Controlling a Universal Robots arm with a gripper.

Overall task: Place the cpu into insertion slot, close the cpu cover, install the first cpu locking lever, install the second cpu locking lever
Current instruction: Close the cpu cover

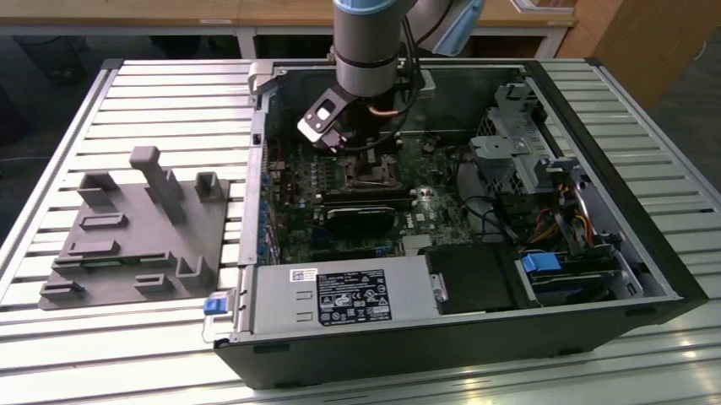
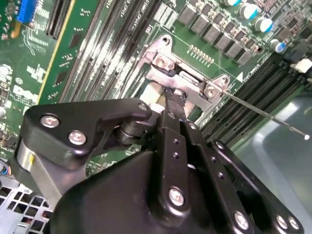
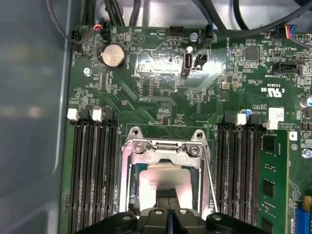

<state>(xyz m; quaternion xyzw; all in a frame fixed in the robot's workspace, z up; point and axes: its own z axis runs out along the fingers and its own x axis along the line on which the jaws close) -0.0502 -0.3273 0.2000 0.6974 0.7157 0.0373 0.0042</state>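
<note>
My gripper [image 1: 363, 157] hangs inside the open computer case, right over the insertion slot [image 1: 367, 175] on the green board. In both wrist views its two thin black fingers are pressed together, and their tips [image 2: 174, 99] rest on the dull silver top of the cpu [image 3: 155, 179]. The cpu lies flat in the slot. The silver cpu cover [image 3: 165, 146] lies down around it, hinged at the edge away from the gripper [image 3: 168, 193]. One thin wire locking lever [image 2: 265, 116] sticks out from the socket's corner, and it also shows along the socket's side [image 3: 210, 181].
Long black memory slots [image 3: 92, 170] [image 3: 241, 165] flank the socket on both sides. A circuit card [image 1: 360, 216] sits just in front of the socket. The power supply [image 1: 338, 295], the drive cage [image 1: 521, 143] and the case walls hem in the board. A grey fixture [image 1: 135, 228] lies on the table at the exterior view's left.
</note>
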